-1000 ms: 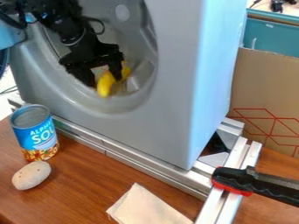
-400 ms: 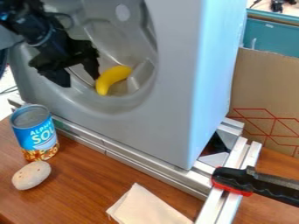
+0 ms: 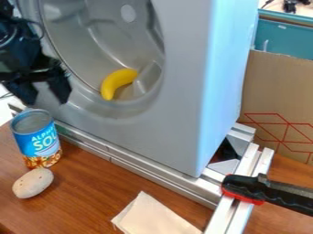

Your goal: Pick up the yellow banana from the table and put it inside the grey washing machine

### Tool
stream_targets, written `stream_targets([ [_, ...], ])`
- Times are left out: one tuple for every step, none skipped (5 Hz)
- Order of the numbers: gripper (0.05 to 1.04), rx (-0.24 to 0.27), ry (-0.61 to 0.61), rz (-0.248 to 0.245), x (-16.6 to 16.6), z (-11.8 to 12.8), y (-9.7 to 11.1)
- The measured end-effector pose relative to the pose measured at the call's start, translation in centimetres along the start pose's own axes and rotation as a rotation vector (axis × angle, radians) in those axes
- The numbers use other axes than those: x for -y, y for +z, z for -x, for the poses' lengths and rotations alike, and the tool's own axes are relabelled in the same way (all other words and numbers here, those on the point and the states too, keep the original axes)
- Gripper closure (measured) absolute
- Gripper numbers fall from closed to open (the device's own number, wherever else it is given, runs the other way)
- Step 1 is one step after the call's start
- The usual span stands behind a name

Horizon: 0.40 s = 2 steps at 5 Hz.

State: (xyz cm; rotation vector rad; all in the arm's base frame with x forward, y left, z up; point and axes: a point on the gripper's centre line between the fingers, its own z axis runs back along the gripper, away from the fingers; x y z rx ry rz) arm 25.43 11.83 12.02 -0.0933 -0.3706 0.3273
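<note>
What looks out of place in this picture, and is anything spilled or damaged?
The yellow banana looks odd: it lies inside the round hollow of the grey machine, hardly a usual spot for fruit. Otherwise, the can stands upright on the wooden table, and I see no spill or damage.

A smooth, bright-yellow banana (image 3: 112, 83) lies whole, on its side, in the lower part of a grey drum (image 3: 104, 41), near five o'clock in the round opening. The fruit bends in a soft arc, its outer curve bulging toward ten o'clock and its hollow side turned toward four. One end points up toward two o'clock, close to a raised grey ridge (image 3: 148, 78) in the drum; the other, tapered and slightly darker, points down toward six, right by the opening's rim. The drum's shiny, moulded wall rises behind the fruit toward twelve o'clock.
</note>
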Motion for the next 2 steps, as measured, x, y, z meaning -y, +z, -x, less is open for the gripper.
stream_targets([
  [0.079,-0.182,-0.149,-0.120,-2.2,3.0,0.2],
  [0.079,-0.319,-0.218,-0.160,-2.8,5.3,0.6],
])
